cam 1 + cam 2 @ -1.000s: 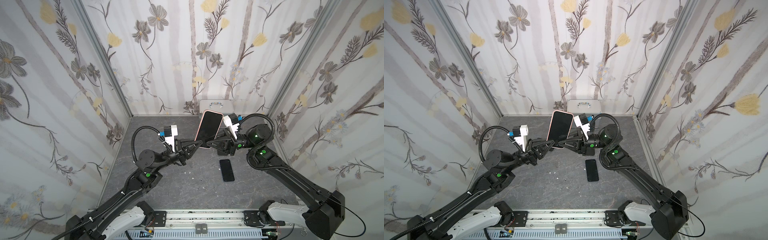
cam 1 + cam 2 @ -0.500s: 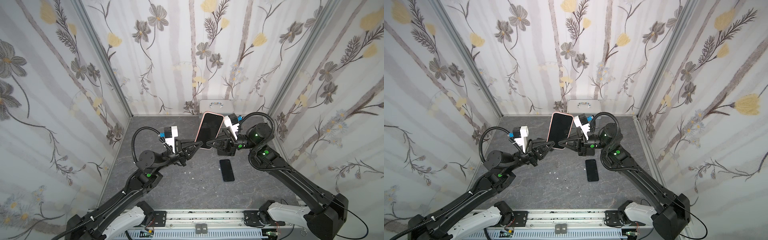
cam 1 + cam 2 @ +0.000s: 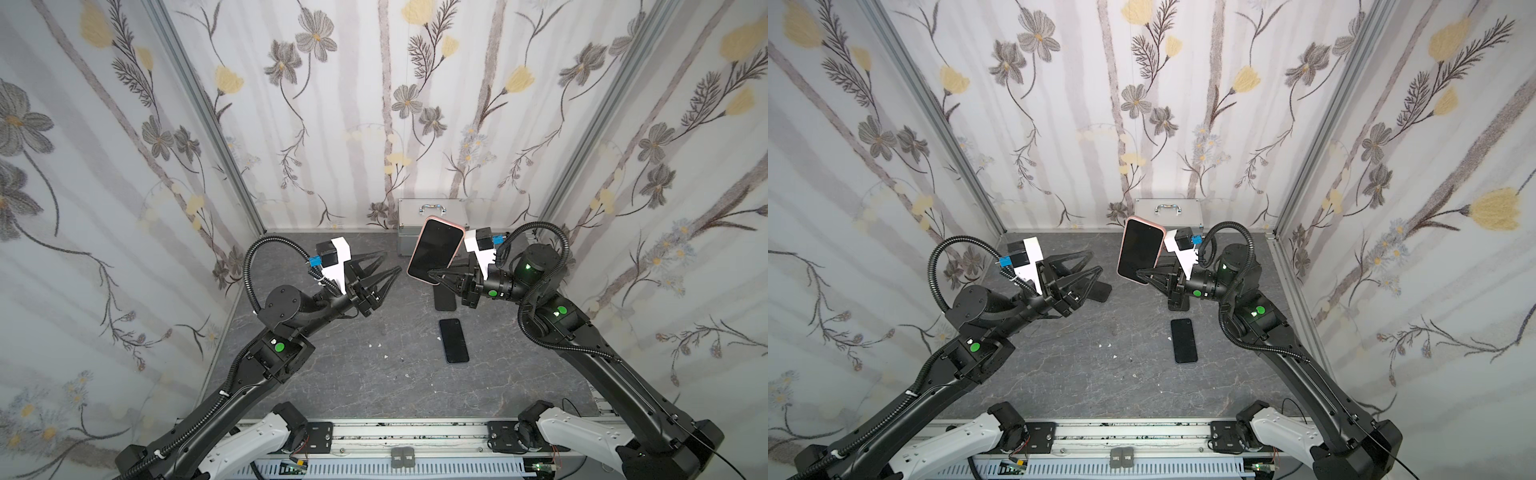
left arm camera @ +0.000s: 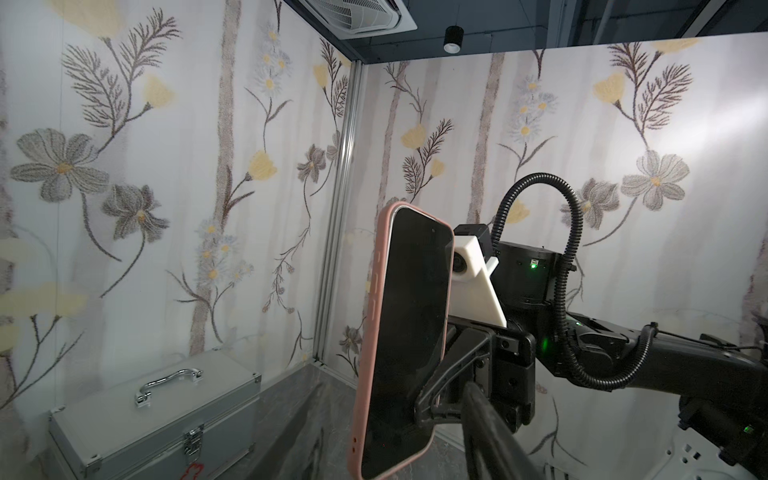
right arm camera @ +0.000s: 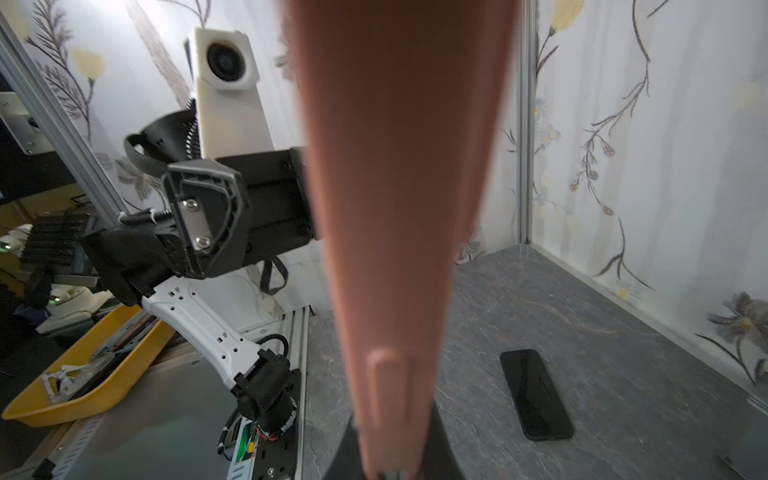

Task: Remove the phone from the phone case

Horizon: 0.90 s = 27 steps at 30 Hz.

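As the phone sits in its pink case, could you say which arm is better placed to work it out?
Left: the left claw is open, empty and beside the cased phone. The right claw is shut on its lower end and should probably hold.

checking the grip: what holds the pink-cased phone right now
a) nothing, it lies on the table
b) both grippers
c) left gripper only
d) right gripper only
d: the right gripper is clamped on the lower end of the cased phone, which stands up in the air, while the left gripper is open and clear of it.
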Available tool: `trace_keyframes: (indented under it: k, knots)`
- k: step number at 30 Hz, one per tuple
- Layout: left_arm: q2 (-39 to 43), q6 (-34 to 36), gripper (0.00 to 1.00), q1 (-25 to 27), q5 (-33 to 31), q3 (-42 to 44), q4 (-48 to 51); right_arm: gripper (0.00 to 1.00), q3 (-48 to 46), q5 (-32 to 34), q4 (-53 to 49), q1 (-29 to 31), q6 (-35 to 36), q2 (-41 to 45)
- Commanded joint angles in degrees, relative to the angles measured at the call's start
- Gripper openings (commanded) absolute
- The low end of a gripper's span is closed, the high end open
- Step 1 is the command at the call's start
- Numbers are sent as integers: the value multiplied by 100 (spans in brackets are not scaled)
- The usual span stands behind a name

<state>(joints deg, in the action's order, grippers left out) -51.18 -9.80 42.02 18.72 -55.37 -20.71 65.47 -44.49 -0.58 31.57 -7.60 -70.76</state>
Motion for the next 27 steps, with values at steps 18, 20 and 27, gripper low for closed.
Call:
trace_keyframes:
  k: [18,20,27]
  knots:
    - [-700,2488,49,544,-768,-923,814,0,-90,1769,-1071,404,1649,352]
    - [-742,2467,46,550,-706,-942,805,0,-66,1800,-1085,435,1652,361]
    - [-780,2449,39,563,-589,-944,798,0,33,1766,-1202,564,1712,248]
